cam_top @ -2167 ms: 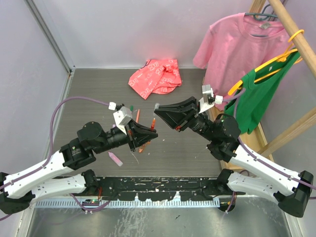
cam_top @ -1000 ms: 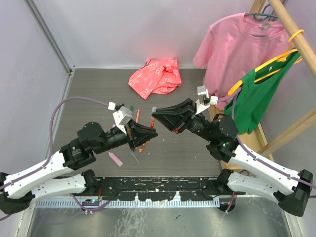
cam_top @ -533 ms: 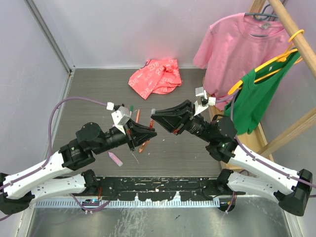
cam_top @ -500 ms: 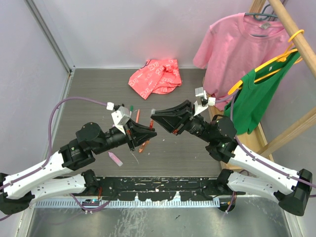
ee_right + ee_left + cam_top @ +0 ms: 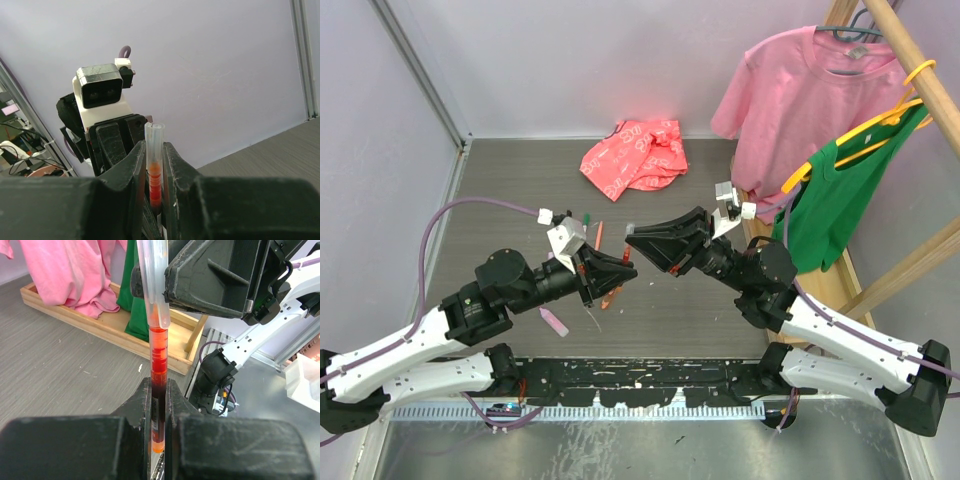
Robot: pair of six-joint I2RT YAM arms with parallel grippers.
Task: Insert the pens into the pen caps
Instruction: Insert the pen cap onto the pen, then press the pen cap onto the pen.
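In the left wrist view my left gripper is shut on a red-orange pen that stands upright between its jaws. The pen's upper end sits inside a clear pen cap. My right gripper is shut on that clear cap, and the pen's red barrel shows through it and below it. In the top view the left gripper and right gripper meet tip to tip above the middle of the table. The other pen caps are not clearly visible, apart from a green one.
On the grey table lie a salmon-orange pen, an orange pen and a pink highlighter. A red patterned cloth lies at the back. A wooden rack with a pink shirt and a green shirt stands on the right.
The right gripper has moved left and slightly down toward the left gripper, bringing the clear cap over the pen's end. The left arm has barely moved.
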